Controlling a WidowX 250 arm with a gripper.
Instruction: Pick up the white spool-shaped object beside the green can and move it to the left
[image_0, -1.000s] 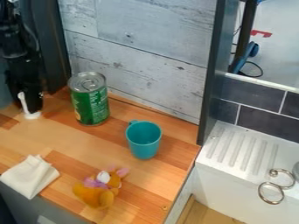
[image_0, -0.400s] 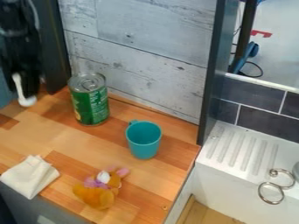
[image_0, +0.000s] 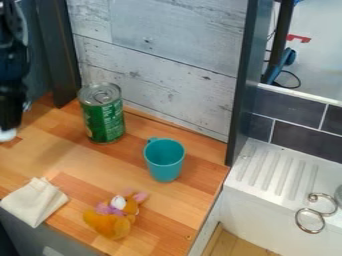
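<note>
Your black gripper hangs at the left edge of the frame, a little above mid-height, with a small white item right at its lower end. You can't tell from here whether it is open or closed, or whether it grips that item. To its right, in the upper left of the frame, you have a green can standing upright on the wooden counter, near the whitewashed plank wall. A teal cup stands upright around the centre, its handle towards the upper left. At the lower left you see a crumpled cream cloth, and to its right an orange plush toy with pink ears. White grooved draining board is at your right.
</note>
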